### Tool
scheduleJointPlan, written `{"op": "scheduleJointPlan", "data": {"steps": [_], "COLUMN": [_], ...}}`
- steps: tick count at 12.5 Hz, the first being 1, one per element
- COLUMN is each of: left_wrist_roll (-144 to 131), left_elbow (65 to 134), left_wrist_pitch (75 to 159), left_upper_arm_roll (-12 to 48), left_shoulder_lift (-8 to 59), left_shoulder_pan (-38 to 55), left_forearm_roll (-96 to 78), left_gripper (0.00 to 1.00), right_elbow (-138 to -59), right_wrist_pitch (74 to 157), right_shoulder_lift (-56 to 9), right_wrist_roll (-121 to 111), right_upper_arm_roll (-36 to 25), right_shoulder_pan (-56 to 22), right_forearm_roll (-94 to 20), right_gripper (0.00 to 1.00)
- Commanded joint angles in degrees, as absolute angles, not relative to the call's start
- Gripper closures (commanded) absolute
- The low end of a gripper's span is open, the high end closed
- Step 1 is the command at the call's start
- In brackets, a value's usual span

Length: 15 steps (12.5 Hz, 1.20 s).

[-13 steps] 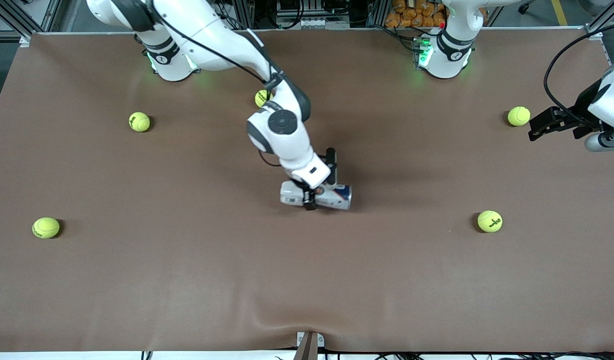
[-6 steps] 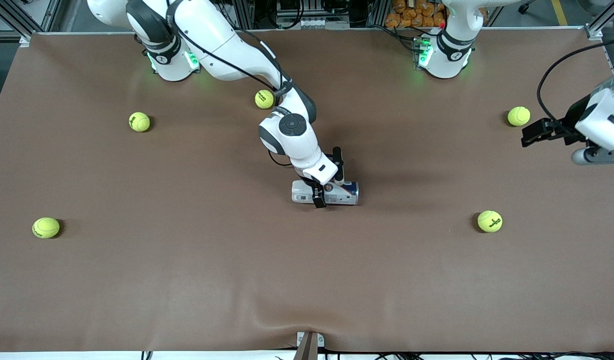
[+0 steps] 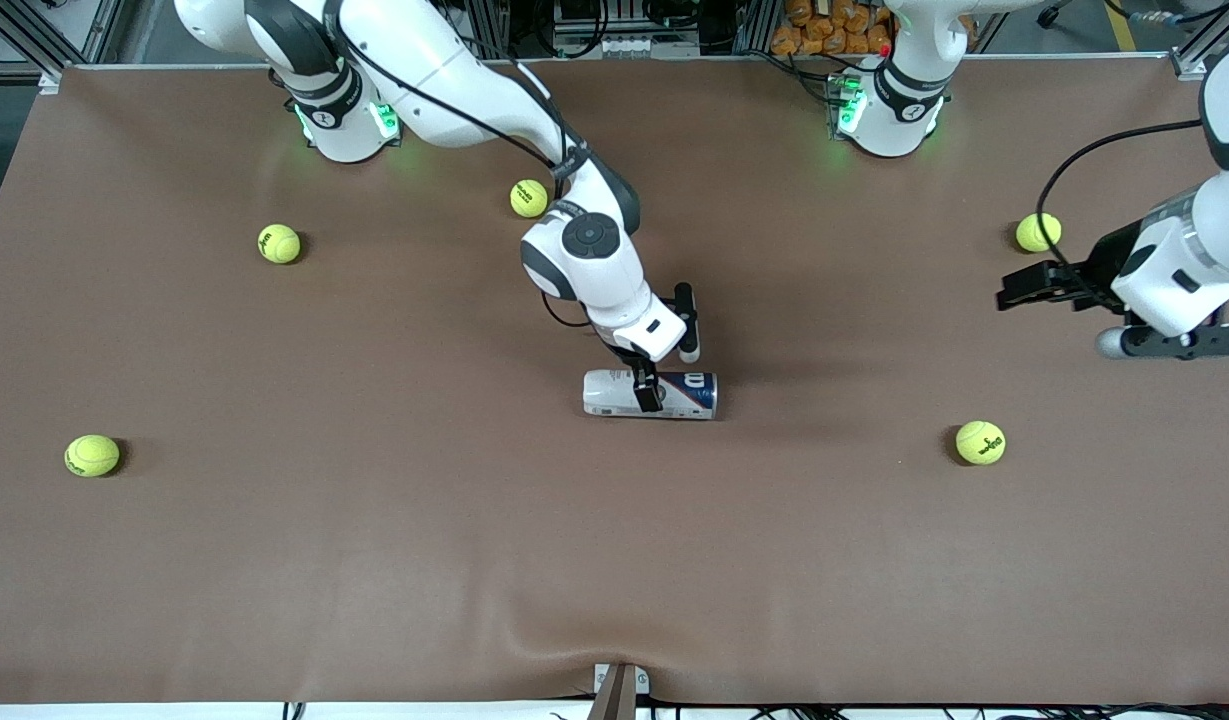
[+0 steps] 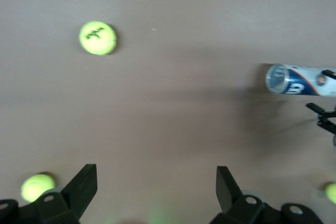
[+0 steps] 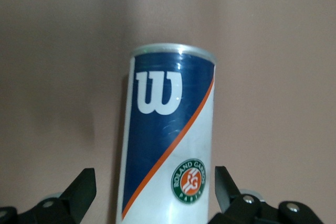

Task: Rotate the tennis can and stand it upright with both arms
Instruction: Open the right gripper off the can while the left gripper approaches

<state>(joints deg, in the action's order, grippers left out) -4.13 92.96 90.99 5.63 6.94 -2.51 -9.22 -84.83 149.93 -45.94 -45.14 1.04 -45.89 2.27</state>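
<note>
The tennis can lies on its side near the middle of the brown table, its long axis running from 9 to 3 o'clock in the front view — parallel to the table's long edge. Its navy-blue end with the white "W" points toward the left arm's end of the table; the white end points toward the right arm's end. The right wrist view looks down the can: the W sits at the end away from the camera, a round orange-and-green badge closer in, an orange diagonal stripe between blue and white.

The right gripper stands directly over the can's middle, its fingers spread wide to either side of the can and apart from its walls — released, nothing grasped.

The left gripper hovers over bare table toward the left arm's end, at about 3 o'clock from the can and well apart from it. Its fingers are spread wide with nothing between them; in its wrist view the can's round end faces the camera.

Five yellow-green tennis balls lie scattered: one at 11 o'clock from the can, one and one toward the right arm's end, one and one toward the left arm's end.
</note>
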Motion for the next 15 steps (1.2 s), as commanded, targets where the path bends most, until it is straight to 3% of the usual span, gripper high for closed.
{"op": "scheduleJointPlan", "data": {"steps": [1, 7, 15], "left_wrist_roll": [-4.40, -3.52, 13.43], "left_elbow": [91.06, 87.98, 88.42], "left_wrist_pitch": [90.52, 93.06, 96.68], "left_upper_arm_roll": [5.80, 5.80, 6.50], "left_shoulder_lift": [10.18, 19.15, 32.33], "left_shoulder_pan": [-2.64, -2.64, -1.85], "left_forearm_roll": [-14.13, -28.10, -46.12], "left_gripper": [0.00, 0.00, 0.00], "right_elbow": [-86.22, -86.22, -85.78], "right_wrist_pitch": [145.03, 135.00, 113.42], "right_shoulder_lift": [-41.41, -34.29, -20.85], "right_wrist_roll": [-44.92, -28.33, -19.25], "right_upper_arm_roll": [1.67, 1.23, 1.05], "right_shoulder_pan": [-45.35, -42.12, -22.80], "right_forearm_roll": [-0.16, -3.96, -3.96], "right_gripper": [0.00, 0.00, 0.00]}}
